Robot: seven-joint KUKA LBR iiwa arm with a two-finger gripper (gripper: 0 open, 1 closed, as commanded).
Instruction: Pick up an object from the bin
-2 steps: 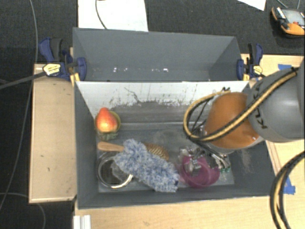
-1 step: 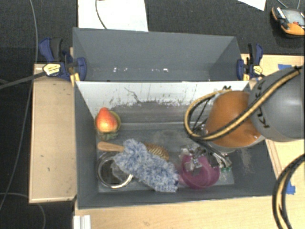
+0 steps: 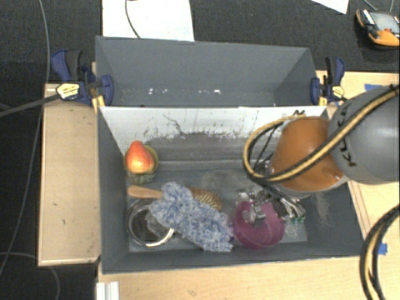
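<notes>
Hanging low at the front right of the grey metal bin [image 3: 200, 67], the gripper [image 3: 256, 212] is set directly over a magenta rounded plastic bowl [image 3: 267, 232], presumably for a grasp from above; whether it is open or closed cannot be told. A fuzzy blue cloth [image 3: 190, 216] is seen just beside the bowl.

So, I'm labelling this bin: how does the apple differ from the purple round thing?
The apple is red and yellow; the purple thing is one plain magenta. The apple sits at the back left of the bin; the purple thing lies at the front right, beside the blue fuzzy cloth. The pincer hangs right over the purple thing, far from the apple. The purple thing looks wider. Both are rounded.
</notes>
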